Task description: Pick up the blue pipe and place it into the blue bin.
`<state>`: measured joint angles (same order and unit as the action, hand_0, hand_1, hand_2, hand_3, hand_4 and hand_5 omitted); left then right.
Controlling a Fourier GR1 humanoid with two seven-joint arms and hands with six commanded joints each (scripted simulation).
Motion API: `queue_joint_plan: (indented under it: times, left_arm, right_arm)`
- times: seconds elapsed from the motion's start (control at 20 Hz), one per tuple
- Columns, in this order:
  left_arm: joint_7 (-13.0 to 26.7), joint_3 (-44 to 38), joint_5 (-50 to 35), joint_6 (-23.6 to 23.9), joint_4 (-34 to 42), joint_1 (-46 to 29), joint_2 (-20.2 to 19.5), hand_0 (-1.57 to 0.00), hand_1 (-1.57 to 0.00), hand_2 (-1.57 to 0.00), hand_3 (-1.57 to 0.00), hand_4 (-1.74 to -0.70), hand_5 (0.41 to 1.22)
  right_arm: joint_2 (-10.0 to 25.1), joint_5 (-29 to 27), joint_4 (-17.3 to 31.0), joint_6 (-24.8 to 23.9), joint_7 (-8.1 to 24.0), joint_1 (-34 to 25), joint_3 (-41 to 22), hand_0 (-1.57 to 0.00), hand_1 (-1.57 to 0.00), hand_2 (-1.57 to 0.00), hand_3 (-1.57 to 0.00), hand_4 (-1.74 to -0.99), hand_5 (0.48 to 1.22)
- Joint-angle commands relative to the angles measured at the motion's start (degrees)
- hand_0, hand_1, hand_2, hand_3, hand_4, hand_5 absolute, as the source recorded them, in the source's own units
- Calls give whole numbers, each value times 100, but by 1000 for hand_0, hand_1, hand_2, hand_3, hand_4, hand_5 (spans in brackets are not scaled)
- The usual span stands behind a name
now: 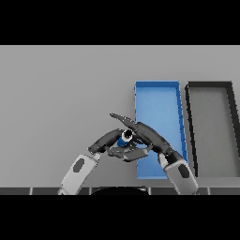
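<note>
Blue pipe (126, 138), small and short, sits right in the middle of the action, its round open end showing dark inside a pale ring. It is caught between both hands, just at the left wall of the blue bin (157, 93), near the bin's lower left corner. Whether it rests on the table or is lifted clear of it, I cannot tell.

Right hand (149, 133) lies over the pipe from the right, long dark fingers (123, 118) stretched nearly straight and pointing up and to the left, past the pipe. Its thumb side looks tucked under toward the pipe, so the pipe seems pinched beneath those fingers, though the contact itself is hidden in the dark cluster. Most of this hand lies over the bin's floor, with the fingertips out over the table.

Left hand (107, 139) comes in from the lower left, its fingers (127, 153) curled forward just beneath and beside the pipe, meeting the right hand there. How firmly they close on the pipe is hard to make out.

Beyond the fingers to the right, a dark grey bin (209, 85) stands just beside the blue one, their long walls parallel. All of it sits on the grey table (61, 93).
</note>
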<state>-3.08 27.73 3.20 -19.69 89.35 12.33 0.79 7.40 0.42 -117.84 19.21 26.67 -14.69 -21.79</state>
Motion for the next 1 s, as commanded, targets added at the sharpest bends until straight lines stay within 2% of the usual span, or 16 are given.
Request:
queue_joint_plan:
  times: [0.0,0.05,0.1,0.15,0.25,0.3,0.35,0.4,0.45,0.55,0.6,0.65,0.7,0.9,0.95]
  left_arm:
    - [114,-39,39,61,-40,15,43,-1571,-1571,-1571,-1571,-1515,1221]
    - [178,-44,8,54,31,-58,53,-1571,-1571,-1541,-1304,-1560,1221]
    - [313,-62,1,37,11,-90,50,-1571,-1571,-1528,-1139,-1596,1221]
    - [331,-93,46,33,-46,-77,33,-1571,-1571,-1537,-1163,-1625,1221]
    - [203,-77,52,45,28,-121,121,-1571,-1571,-1549,-1228,-1667,1221]
    - [131,-115,26,-7,32,-118,97,-1571,-1571,-1553,-1271,-1682,1221]
    - [122,-107,68,-34,-9,-105,112,-1571,-1571,-1557,-1307,-1694,1221]
    - [126,-108,104,-39,14,-84,128,-1571,-1571,-1560,-1331,-1703,1221]
    - [191,-118,103,-72,132,-141,109,-1571,-1571,-1562,-1322,-1711,1221]
    - [119,-156,119,-125,147,-122,135,-1571,-1571,-1539,-1412,-1722,1221]
    - [126,-186,142,-155,133,-69,158,-1571,-1571,-1545,-1396,-1725,1221]
    - [16,-180,203,-149,97,-92,195,-1571,-1571,-1551,-1417,-1729,1221]
    - [-138,-152,252,-128,17,-92,254,-1571,-1571,-1555,-1432,-1731,1221]
    - [-172,-180,268,-62,21,-145,269,-1571,-1571,-1564,-1434,-1732,1221]
    - [-133,-225,302,-42,73,-81,271,-1571,-1571,-1566,-1264,-1734,1221]
  right_arm:
    - [-24,-53,2,48,54,-65,-47,-166,-241,-249,-143,-1255,519]
    - [-71,-37,105,51,130,-188,-59,-398,-437,-428,-307,-1303,520]
    - [-53,-15,183,88,74,-200,-37,-630,-652,-657,-504,-1383,523]
    - [-81,38,276,100,91,-287,-53,-818,-836,-840,-662,-1446,527]
    - [-175,-66,306,71,-60,-302,-55,-1089,-1101,-1103,-896,-1537,600]
    - [-255,-168,308,36,-140,-251,-35,-1186,-1195,-1196,-1031,-1513,671]
    - [-284,-197,295,21,-203,-143,-24,-1263,-1270,-1271,-1139,-1495,781]
    - [-398,-80,322,-67,-245,-162,-117,-1324,-1330,-1331,-1225,-1481,869]
    - [-361,-31,290,-64,-390,-121,-114,-1374,-1378,-1379,-1295,-1475,940]
    - [-359,149,228,-22,-537,-132,-173,-1445,-1448,-1448,-1394,-1477,1041]
    - [-401,247,204,-22,-587,-112,-273,-1470,-1472,-1473,-1429,-1481,1077]
    - [-431,300,176,-35,-660,-34,-308,-1490,-1492,-1492,-1458,-1485,1106]
    - [-538,138,154,-13,-459,0,-255,-1506,-1508,-1508,-1480,-1488,1129]
    - [-870,38,178,29,-251,111,-137,-1545,-1545,-1545,-1534,-1494,1183]
    - [-908,60,155,28,-357,118,-96,-1550,-1550,-1550,-1541,-1495,1191]
